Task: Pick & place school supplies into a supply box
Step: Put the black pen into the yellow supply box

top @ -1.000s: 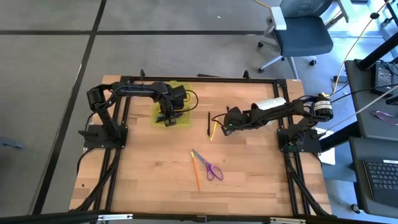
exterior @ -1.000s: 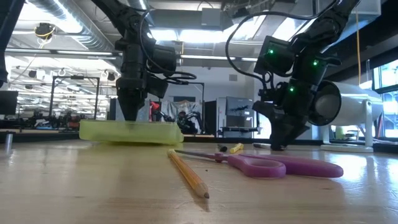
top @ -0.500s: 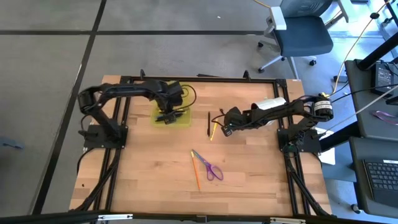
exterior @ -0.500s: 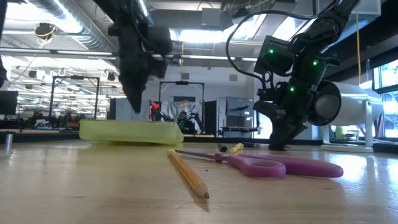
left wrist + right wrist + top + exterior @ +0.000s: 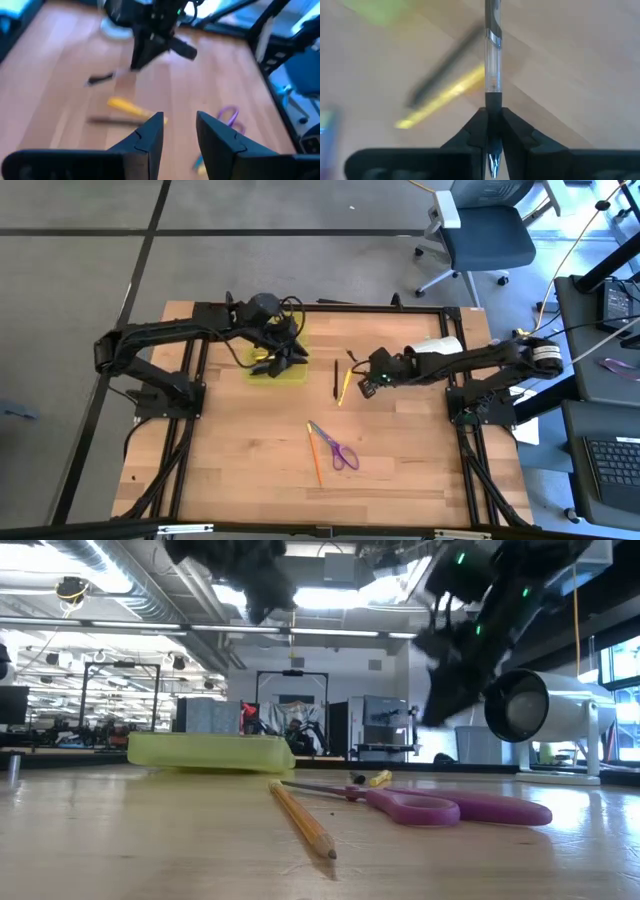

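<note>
My right gripper (image 5: 490,131) has its fingers pinched tight on a clear-barrelled pen (image 5: 492,47), gripped near the tip so the long barrel sticks out ahead of the fingers. In the high view this gripper (image 5: 372,378) sits just right of the black pen (image 5: 335,379) and the yellow pen (image 5: 343,388), which lie side by side on the table (image 5: 240,470).

The supply box (image 5: 272,361) lies to the left at the far side of the table, its lid open. My left gripper (image 5: 178,131) hangs above it with its fingers a little apart and nothing between them; in the high view it (image 5: 285,357) covers part of the box.

To do this carry well, I judge I should lift the pen well clear of the two pens below before I travel left, since the barrel's free end could sweep them. Because the grip is near one end, I should move gently so the barrel does not swing or slip. I should turn the pen along the box's long side before lowering, and the left arm should reach over first to take the pen from the right gripper.

The purple-handled scissors (image 5: 340,449) and the orange pencil (image 5: 314,454) wait nearer, touching each other, well apart from the box.
</note>
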{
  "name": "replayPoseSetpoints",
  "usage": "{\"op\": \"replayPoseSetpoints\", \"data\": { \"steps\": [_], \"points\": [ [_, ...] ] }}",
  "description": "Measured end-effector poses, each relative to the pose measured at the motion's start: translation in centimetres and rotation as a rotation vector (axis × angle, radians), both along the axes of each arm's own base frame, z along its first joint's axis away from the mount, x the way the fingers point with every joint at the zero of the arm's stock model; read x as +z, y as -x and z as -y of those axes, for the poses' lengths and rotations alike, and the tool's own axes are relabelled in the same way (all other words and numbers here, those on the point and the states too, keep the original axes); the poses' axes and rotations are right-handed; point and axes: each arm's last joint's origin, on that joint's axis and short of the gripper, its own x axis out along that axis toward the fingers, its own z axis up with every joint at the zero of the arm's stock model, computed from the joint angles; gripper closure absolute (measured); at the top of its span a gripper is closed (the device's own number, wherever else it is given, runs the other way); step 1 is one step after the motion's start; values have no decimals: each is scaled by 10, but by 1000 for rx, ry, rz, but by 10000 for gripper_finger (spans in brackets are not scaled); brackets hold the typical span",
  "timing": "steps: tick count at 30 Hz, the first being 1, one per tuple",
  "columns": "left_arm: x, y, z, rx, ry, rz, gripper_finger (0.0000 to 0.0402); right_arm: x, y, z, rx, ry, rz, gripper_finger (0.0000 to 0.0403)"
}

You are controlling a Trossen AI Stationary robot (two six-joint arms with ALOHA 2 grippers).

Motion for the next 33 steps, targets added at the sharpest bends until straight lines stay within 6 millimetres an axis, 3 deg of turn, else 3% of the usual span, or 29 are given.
{"op": "replayPoseSetpoints", "data": {
  "steps": [8, 14, 19, 26, 33],
  "points": [
    [13, -18, 33, -132, -109, 171, 297, 61, -2, -23, 144, 103, 434, 356],
    [17, -28, 38, -129, -79, 251, 295, 95, -3, -38, 255, 213, 687, 355],
    [11, -45, 36, -96, -19, 295, 286, 106, -4, -52, 333, 279, 789, 355],
    [-5, -69, 38, -113, -22, 354, 279, 107, -2, -67, 406, 338, 775, 355],
    [-5, -75, 33, -100, -10, 411, 282, 107, 1, -78, 387, 419, 749, 354]
  ]
}}
